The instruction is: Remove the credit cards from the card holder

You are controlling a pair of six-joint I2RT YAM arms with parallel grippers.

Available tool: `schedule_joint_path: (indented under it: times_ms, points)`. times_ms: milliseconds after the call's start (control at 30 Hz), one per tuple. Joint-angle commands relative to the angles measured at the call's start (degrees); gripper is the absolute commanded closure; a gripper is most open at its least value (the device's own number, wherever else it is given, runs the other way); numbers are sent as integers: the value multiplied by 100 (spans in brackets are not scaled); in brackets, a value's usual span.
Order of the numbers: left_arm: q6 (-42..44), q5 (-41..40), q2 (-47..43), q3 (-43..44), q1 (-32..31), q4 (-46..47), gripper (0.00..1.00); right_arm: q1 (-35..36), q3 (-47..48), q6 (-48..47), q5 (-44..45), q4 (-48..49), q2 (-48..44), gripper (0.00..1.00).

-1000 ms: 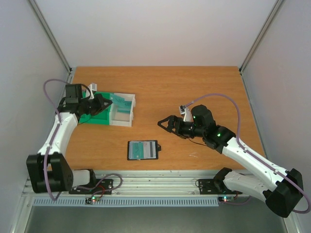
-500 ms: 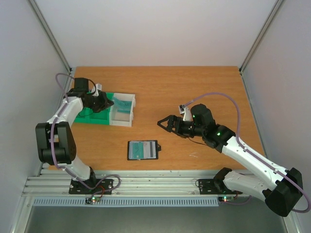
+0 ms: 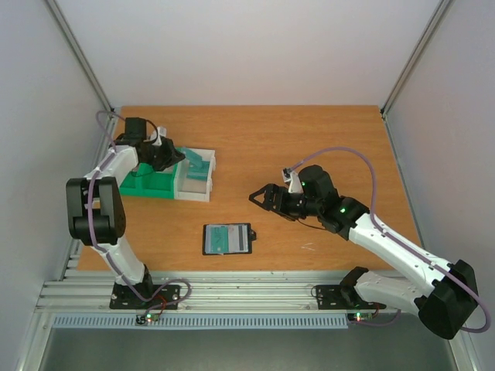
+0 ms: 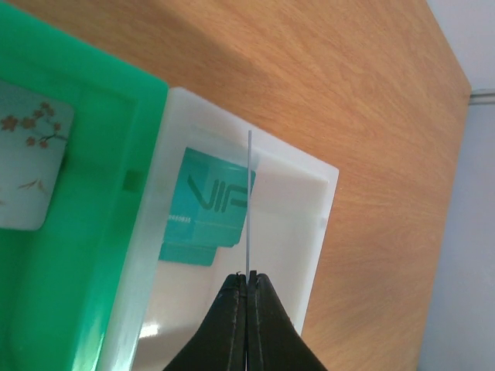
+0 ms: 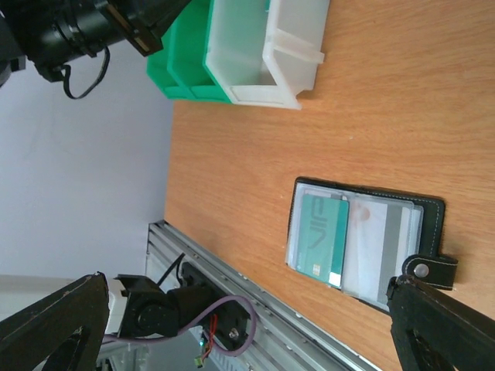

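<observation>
The black card holder (image 3: 228,238) lies open on the table near the front; the right wrist view shows it too (image 5: 363,239), with a teal-green card (image 5: 323,238) and a grey card (image 5: 383,243) in its clear pockets and its clasp tab (image 5: 429,269) on one edge. My left gripper (image 3: 175,158) hangs over the white tray (image 3: 197,176), shut on a thin pale card seen edge-on (image 4: 249,201). Teal cards (image 4: 205,209) lie in that tray. My right gripper (image 3: 263,199) is open and empty, above the table to the right of the holder.
A green tray (image 3: 151,184) stands against the white one at the left; a pale flower-patterned card (image 4: 27,166) lies in it. The metal rail (image 5: 255,286) runs along the table's near edge.
My left arm has moved back and away from the left wall, and its gripper has shifted a little right and back over the white tray with the card. The right arm has barely moved.
</observation>
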Motion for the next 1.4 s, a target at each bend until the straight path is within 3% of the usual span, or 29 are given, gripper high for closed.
schedule_joint_path:
  times_ms: [0, 333, 633, 1100, 1367]
  points:
    - [38, -4, 282, 379, -207, 250, 100, 8, 214, -79, 88, 0, 128, 2]
    - [164, -357, 681, 727, -567, 64, 99, 11, 280, -214, 207, -159, 169, 2]
    - [300, -701, 815, 945, -660, -197, 88, 10, 322, -256, 312, -312, 123, 2]
    - [292, -1005, 947, 1175, -673, -450, 83, 10, 346, -229, 353, -401, 161, 1]
    - [221, -1070, 909, 1248, -676, -501, 66, 11, 307, -200, 353, -428, 138, 2]
